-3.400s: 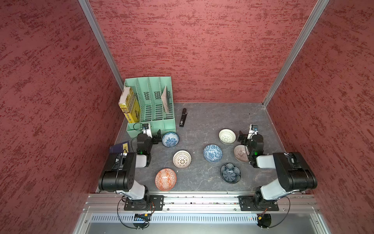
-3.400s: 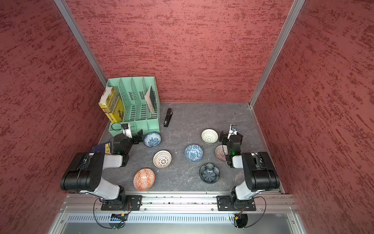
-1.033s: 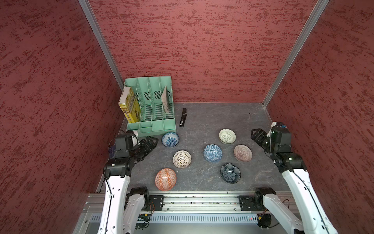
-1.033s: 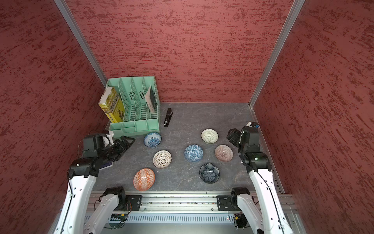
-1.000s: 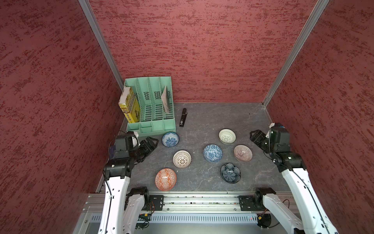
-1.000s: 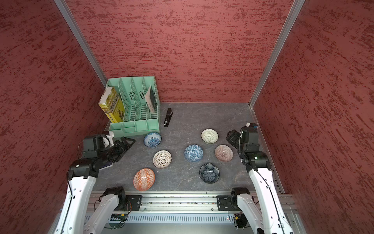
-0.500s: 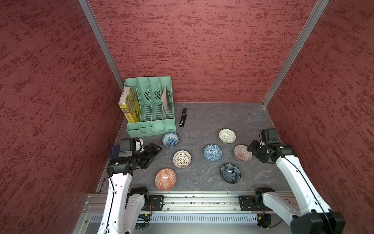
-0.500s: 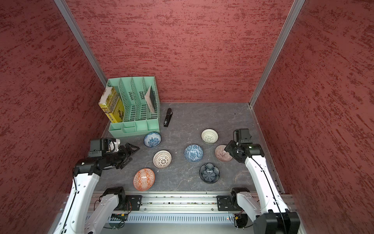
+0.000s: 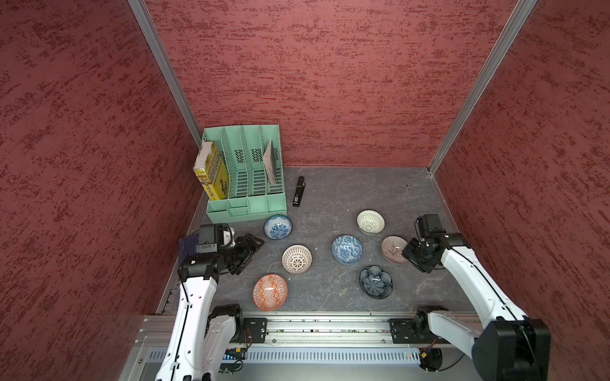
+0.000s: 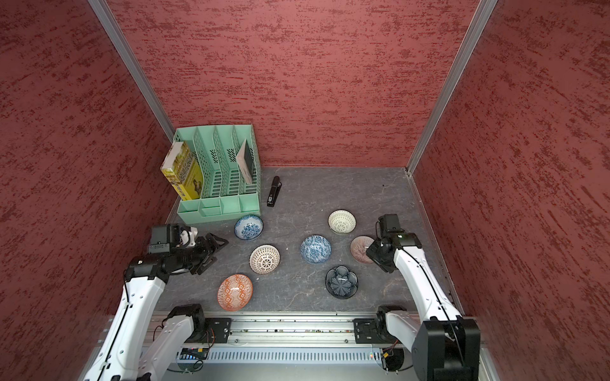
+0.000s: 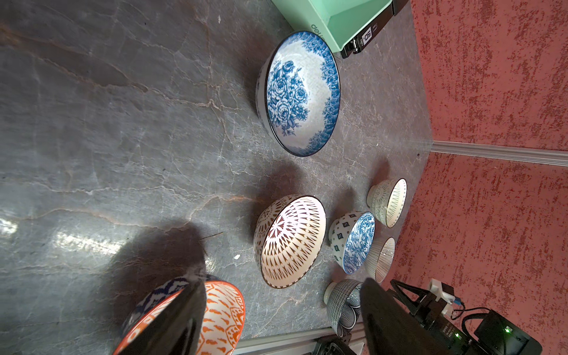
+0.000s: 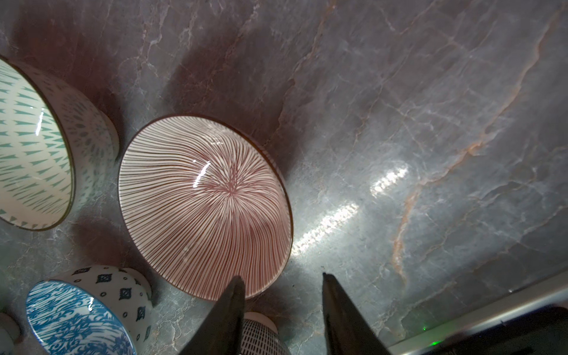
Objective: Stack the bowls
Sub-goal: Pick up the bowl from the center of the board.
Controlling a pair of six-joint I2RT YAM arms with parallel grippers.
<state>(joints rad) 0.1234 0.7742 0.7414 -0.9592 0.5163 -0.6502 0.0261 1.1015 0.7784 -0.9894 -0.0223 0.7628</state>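
My right gripper (image 12: 281, 276) stands partly open astride the near rim of the pinkish striped bowl (image 12: 203, 196). One finger (image 12: 226, 316) reaches over the bowl's inside and the other is outside it, over the table. A gap shows between them, so nothing is clamped. I cannot tell whether either finger touches the rim.

My left gripper (image 11: 282, 282) is spread wide and holds nothing. It hangs above the grey stone-look table (image 9: 330, 198) near its left side and points toward the bowls.

Just beside the striped bowl stand the cream bowl with green lattice (image 12: 30, 153), further back, and the blue wave-patterned bowl (image 12: 70, 316), toward the middle. The dark-blue flower-shaped bowl (image 9: 375, 282) sits closer to the front rail.

Nearer my left gripper are three more. The blue-and-white rose bowl (image 11: 302, 92) sits just in front of the mint-green file organizer (image 9: 244, 184). The cream bowl with brown lattice (image 11: 292, 239) is mid-table, and the orange-red geometric bowl (image 11: 221, 316) is by the front edge.

All seven bowls sit upright and apart on the table, none inside another.

The organizer fills the back left corner, with a yellow book (image 9: 213, 174) in its leftmost slot. A black stapler (image 9: 298, 195) lies just to the organizer's right.
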